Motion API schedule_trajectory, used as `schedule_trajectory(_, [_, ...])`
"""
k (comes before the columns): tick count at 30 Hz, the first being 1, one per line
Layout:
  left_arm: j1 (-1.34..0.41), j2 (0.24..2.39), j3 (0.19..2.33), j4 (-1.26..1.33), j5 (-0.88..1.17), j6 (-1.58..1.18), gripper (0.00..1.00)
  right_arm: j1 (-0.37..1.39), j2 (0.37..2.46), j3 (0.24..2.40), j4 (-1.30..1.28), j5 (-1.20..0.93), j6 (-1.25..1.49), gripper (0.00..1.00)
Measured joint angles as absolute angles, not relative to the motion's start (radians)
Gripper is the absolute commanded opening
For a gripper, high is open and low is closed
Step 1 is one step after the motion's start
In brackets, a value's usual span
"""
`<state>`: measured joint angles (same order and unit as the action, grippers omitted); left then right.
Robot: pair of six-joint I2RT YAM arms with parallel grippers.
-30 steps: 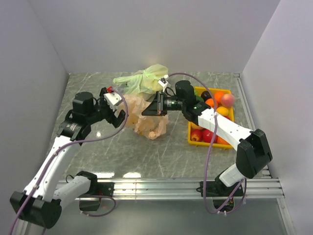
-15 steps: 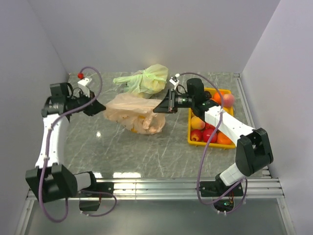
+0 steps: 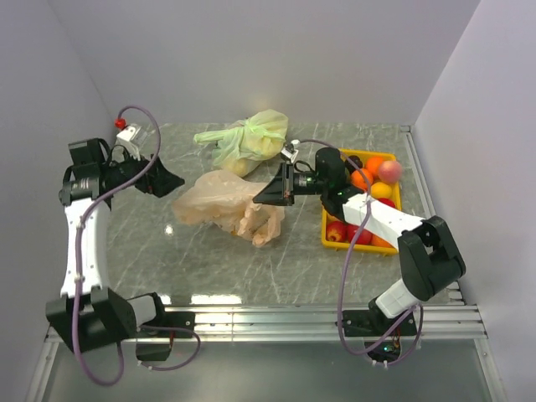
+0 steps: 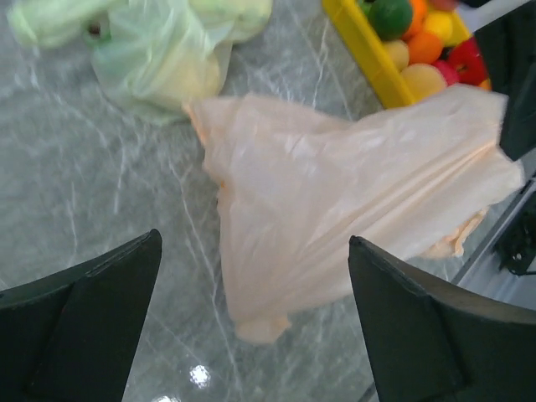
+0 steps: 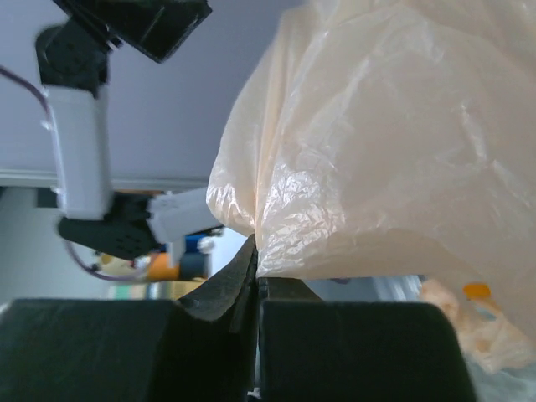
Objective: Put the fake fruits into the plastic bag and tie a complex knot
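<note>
The peach-orange plastic bag [image 3: 219, 201] hangs from my right gripper over the marble table, its right end lifted. My right gripper [image 3: 274, 188] is shut on that raised edge of the bag [image 5: 394, 142], with the film pinched between the closed jaws [image 5: 255, 251]. My left gripper [image 3: 170, 180] hangs open just left of the bag, apart from it. In the left wrist view the bag [image 4: 335, 201] sits beyond my open left gripper [image 4: 255, 243] and nothing is between its fingers. Fake fruits [image 3: 370, 179] lie in the yellow tray [image 3: 325, 226], and I see some in the bag.
A pale green knotted bag [image 3: 248, 138] lies behind the peach bag, near the back wall. The yellow tray [image 4: 358, 42] stands at the right, close to the side wall. A metal rail [image 3: 285, 318] runs along the near edge.
My left gripper has moved left, away from the bag. The right gripper has shifted slightly left, still pinching the bag.
</note>
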<state>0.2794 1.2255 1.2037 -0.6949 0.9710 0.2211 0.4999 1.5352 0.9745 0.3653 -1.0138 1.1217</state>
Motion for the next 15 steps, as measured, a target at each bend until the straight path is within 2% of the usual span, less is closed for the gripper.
schedule_trajectory(5, [0.196,1.009,1.157,-0.617,0.96,0.207,0.99,0.508,1.568,0.946,0.587,-1.008,1.374,0.0])
schedule_trajectory(8, [0.036,0.865,1.105,-0.588,0.933,0.203,0.95,0.508,1.593,0.942,0.701,-0.984,1.514,0.0])
schedule_trajectory(9, [-0.017,0.823,1.088,-0.585,0.925,0.197,0.9,0.508,1.603,0.942,0.735,-0.976,1.559,0.0])
schedule_trajectory(12, [-0.132,0.769,1.05,-0.576,0.903,0.184,0.84,0.508,1.625,0.942,0.798,-0.953,1.66,0.0])
schedule_trajectory(14, [-0.19,0.774,1.012,-0.55,0.858,0.16,0.86,0.51,1.629,0.941,0.828,-0.936,1.709,0.0])
schedule_trajectory(15, [-0.218,0.783,0.99,-0.537,0.832,0.148,0.92,0.511,1.629,0.94,0.843,-0.928,1.73,0.0])
